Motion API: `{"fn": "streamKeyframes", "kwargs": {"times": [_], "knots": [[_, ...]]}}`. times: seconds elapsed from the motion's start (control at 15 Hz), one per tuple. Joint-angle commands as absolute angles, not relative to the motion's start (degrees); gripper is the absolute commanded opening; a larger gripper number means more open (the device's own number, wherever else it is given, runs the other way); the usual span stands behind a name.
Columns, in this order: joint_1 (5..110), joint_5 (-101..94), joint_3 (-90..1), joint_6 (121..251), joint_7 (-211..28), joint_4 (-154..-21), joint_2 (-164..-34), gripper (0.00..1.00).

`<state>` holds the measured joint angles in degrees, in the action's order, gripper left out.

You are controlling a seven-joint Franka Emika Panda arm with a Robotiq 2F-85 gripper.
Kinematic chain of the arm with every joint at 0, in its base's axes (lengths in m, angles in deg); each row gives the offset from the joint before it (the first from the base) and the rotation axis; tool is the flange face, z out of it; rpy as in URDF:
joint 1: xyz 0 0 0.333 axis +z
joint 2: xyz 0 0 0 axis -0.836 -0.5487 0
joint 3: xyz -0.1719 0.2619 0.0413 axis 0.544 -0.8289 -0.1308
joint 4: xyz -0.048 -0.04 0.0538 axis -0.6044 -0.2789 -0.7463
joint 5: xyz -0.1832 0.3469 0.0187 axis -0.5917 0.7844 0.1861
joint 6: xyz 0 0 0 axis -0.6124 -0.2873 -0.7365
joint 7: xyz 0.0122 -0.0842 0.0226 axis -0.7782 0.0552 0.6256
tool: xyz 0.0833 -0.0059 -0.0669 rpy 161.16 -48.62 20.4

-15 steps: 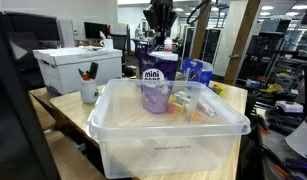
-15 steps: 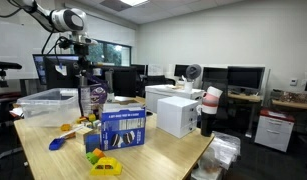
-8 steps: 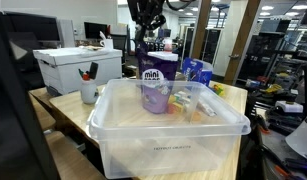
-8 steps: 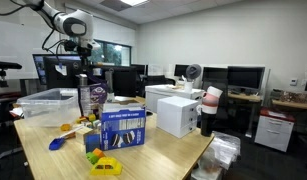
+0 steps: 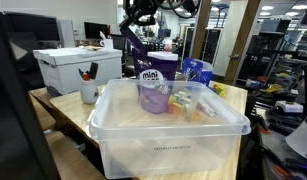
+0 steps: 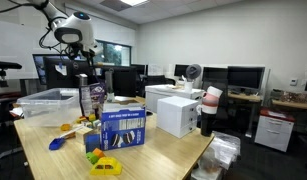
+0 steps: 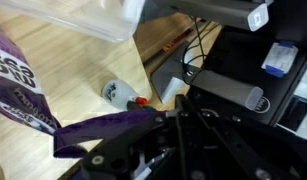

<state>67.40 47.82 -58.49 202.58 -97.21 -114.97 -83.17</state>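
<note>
My gripper [image 5: 131, 25] is shut on the top edge of a purple bag [image 5: 156, 85] with white lettering. The bag stands on the wooden table [image 5: 68, 110] beside a clear plastic bin [image 5: 168, 125]. Its top is stretched up and sideways toward the jaws. In an exterior view the gripper [image 6: 81, 58] hangs above the bag [image 6: 91, 100]. In the wrist view a purple strip of the bag [image 7: 93, 130] runs into the dark jaws [image 7: 171, 118].
A white box [image 5: 78, 65] and a white cup with pens [image 5: 89, 90] stand near the bin. A blue carton [image 6: 121, 130], small coloured toys [image 6: 68, 128] and the white box [image 6: 178, 112] share the table. Desks with monitors stand behind.
The gripper has moved sideways away from above the bag, dragging the bag's top with it so that the material is pulled taut. The bag's base stays in place.
</note>
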Motion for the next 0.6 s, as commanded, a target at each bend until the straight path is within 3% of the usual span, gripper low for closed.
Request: {"fn": "streamKeyframes", "kwargs": {"times": [0.0, 0.53], "knots": [[68.2, 61.7, -59.37, 209.52, -82.81, -120.92, -76.76, 0.04], [72.45, 86.64, -56.21, 210.31, -48.23, -123.08, -66.37, 0.04]]}}
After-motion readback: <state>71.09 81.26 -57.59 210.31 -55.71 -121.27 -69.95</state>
